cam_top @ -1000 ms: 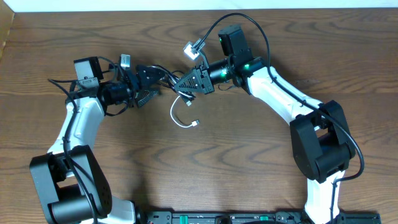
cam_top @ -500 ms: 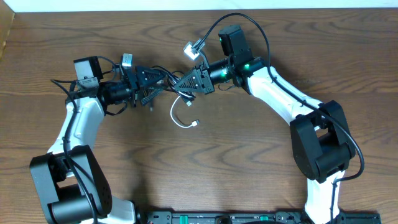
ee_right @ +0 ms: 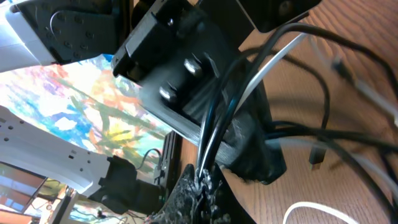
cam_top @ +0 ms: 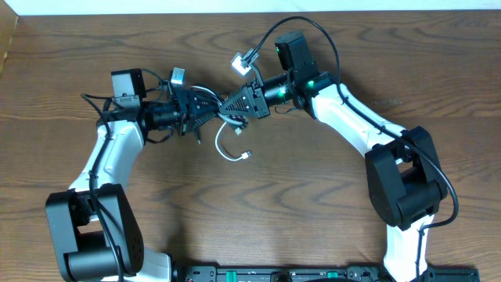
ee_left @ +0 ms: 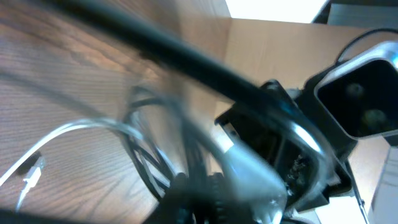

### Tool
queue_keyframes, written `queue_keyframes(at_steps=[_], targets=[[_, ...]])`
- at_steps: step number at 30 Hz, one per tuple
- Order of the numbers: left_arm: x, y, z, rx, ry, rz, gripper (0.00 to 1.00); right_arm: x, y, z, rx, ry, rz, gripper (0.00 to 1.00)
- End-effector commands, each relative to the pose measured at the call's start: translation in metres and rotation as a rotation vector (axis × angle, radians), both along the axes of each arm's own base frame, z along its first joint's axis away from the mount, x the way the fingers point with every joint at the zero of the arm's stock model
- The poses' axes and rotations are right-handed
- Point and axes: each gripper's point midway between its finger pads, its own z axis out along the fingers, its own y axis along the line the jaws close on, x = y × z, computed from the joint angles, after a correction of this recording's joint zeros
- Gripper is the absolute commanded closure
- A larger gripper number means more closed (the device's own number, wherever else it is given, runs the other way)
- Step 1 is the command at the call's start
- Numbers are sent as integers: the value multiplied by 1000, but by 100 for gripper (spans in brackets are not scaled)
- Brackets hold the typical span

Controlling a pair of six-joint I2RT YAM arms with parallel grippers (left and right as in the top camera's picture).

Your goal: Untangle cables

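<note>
The table (cam_top: 274, 204) is of dark brown wood with a strong grain. A pale strip (cam_top: 156, 6) runs along its far edge, and a black rail (cam_top: 274, 274) is seen at the near edge between the arm bases.

The cable bundle (cam_top: 213, 106) is held up over the far middle of the table, strung between the left gripper (cam_top: 196, 115) and the right gripper (cam_top: 235, 103), which are set close together. From the bundle the white cable (cam_top: 218, 141) is let down in a loop over the wood, and its small plug (cam_top: 246, 154) hangs in the air above the surface. Strands of the black cable (ee_right: 323, 134) are spread above the wood grain in the right wrist view. There, black and white strands alike are gathered between the right gripper's fingers, whose jaws are clenched on the bundle.

The left wrist view is blurred, but the left jaws are nearly shut.

Beyond the table edge, a brightly painted panel (ee_right: 93, 118) is seen in the right wrist view.
</note>
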Motion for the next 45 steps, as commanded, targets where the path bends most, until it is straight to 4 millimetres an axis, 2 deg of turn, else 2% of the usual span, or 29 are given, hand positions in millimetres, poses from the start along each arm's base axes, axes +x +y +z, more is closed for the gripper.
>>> queue_keyframes(at_steps=[1, 7, 12, 20, 23, 27, 28, 29, 31, 35, 41, 45], targets=[[1, -2, -6, 39, -1, 10, 92, -6, -1, 15, 33, -17, 30, 97], [3, 0, -9, 96, -111, -15, 92, 7, 0, 7, -26, 23, -51, 92], [0, -1, -11, 135, -212, -59, 93, 23, -3, -1, -83, 51, -143, 99], [-5, -1, -14, 179, -322, -116, 93, 48, -27, -36, -259, 148, -330, 99], [-9, -2, -15, 211, -427, -163, 93, 56, -41, -52, -342, 240, -415, 95], [-14, -2, -18, 236, -493, -203, 93, 61, -49, -52, -344, 284, -444, 92], [-14, -2, -18, 237, -496, -204, 93, 62, -51, -52, -345, 300, -452, 87], [-14, -2, -18, 238, -496, -204, 92, 61, -52, -50, -338, 321, -442, 76], [-13, -2, -19, 243, -495, -203, 92, 50, -48, -41, -287, 317, -362, 63], [-11, 1, -24, 277, -485, -196, 93, 18, -35, -18, -147, 203, -138, 49], [-11, 1, -24, 272, -471, -192, 93, 11, -20, -29, -198, 151, -146, 51], [-11, 1, -24, 272, -469, -191, 92, 2, -7, -27, -190, 123, -117, 52]])
